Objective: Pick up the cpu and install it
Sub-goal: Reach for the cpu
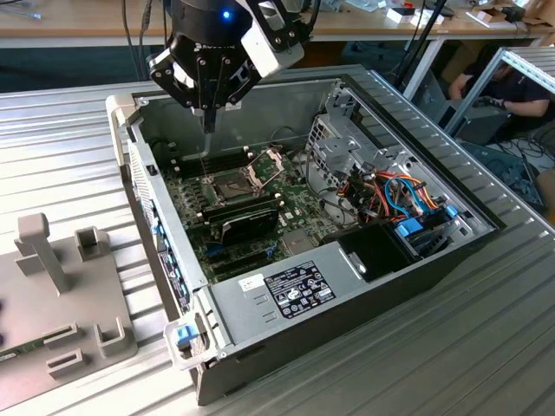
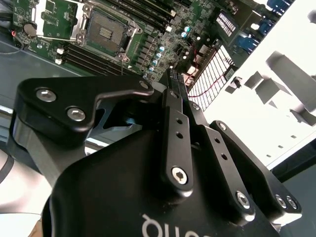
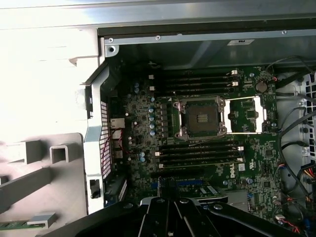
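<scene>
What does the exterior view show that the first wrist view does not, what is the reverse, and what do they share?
Exterior view's own: the labelled power supply at the case's near end, and a person at a far desk. First wrist view's own: the coin battery beside the raised socket plate. Shared: the green motherboard, its open, empty socket, the grey fixture outside the case, and the gripper above the board.

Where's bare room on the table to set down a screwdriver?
Ribbed table at the exterior view's right of the computer case, and the patch at its left beyond the grey fixture. Inside the case is crowded: motherboard, cables.
</scene>
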`<act>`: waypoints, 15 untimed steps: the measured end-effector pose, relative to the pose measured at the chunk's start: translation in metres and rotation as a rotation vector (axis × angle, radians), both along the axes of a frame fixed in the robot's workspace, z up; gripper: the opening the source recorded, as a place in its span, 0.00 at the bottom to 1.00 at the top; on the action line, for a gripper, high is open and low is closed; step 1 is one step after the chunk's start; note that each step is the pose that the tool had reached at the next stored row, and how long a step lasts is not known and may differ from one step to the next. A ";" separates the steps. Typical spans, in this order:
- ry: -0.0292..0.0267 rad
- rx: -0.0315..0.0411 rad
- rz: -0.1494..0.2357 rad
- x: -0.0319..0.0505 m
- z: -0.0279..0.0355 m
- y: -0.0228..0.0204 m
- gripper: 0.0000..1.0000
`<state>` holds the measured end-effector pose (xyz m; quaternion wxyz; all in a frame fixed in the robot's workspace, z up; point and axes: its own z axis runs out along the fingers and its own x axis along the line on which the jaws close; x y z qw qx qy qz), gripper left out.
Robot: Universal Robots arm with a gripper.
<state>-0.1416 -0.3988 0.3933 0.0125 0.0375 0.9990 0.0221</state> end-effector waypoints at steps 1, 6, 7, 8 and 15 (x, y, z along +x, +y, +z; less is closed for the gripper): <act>0.0000 0.0001 0.000 -0.0004 0.0000 0.0000 0.11; 0.0000 0.0001 0.000 -0.0021 0.0000 0.0000 0.11; 0.0000 0.0001 0.000 -0.0021 0.0000 0.0000 0.11; 0.0000 0.0001 0.000 -0.0021 0.0000 0.0000 0.11; 0.0000 0.0001 0.000 -0.0048 0.0000 0.0000 0.11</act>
